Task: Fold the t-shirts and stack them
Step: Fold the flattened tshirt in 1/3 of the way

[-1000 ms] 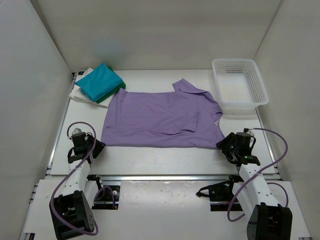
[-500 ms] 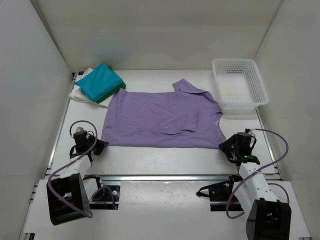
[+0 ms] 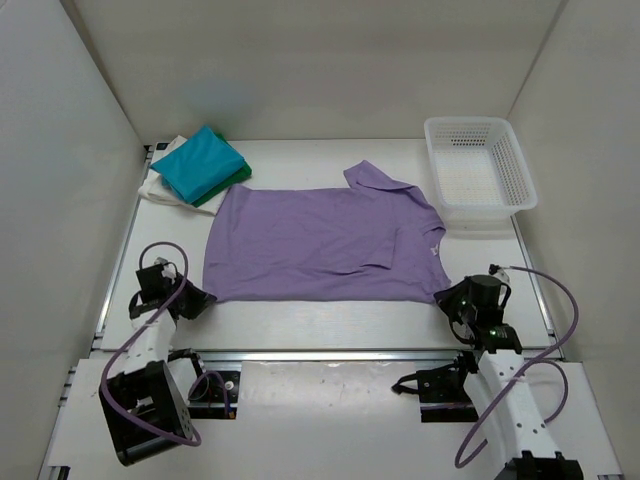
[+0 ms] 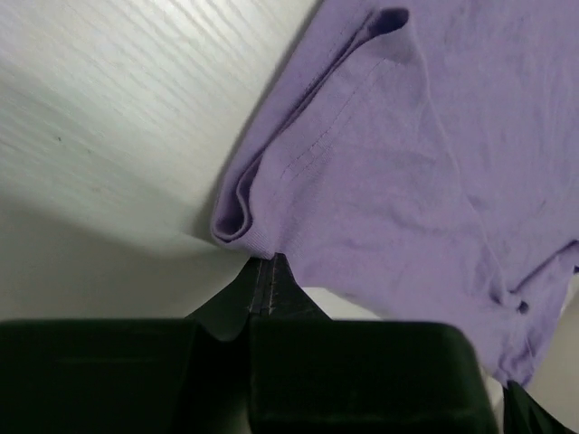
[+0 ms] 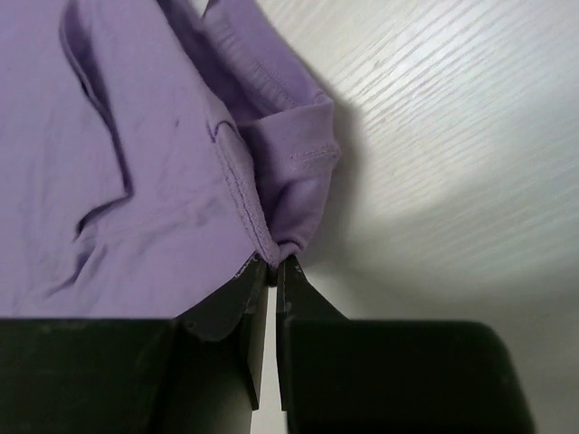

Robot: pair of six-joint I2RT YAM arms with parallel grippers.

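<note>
Both arms are now reaching closer to the near corners of the lavender t-shirt (image 3: 320, 240) than a second ago, and their jaws, apart then, are pressing together. The left gripper (image 4: 262, 269) is pinching the shirt's near left hem corner, where the cloth is curling into a small fold right at the closed fingertips. The right gripper (image 5: 271, 264) is clamping the near right corner, with the stitched hem bunching and dipping into the narrow slit between its fingers (image 5: 242, 298). The shirt is lying spread flat across the middle of the bench (image 3: 300, 322), collar and one sleeve pointing to the far right. Counting things: two grippers are working one spread shirt, and three folded shirts are sitting stacked at the far left corner, the teal t-shirt (image 3: 200, 163) on top, the dark green t-shirt (image 3: 229, 186) peeking out under it and the white t-shirt (image 3: 160, 187) at the bottom. One white basket (image 3: 478, 170) is standing at the far right, just beside the lavender sleeve.
</note>
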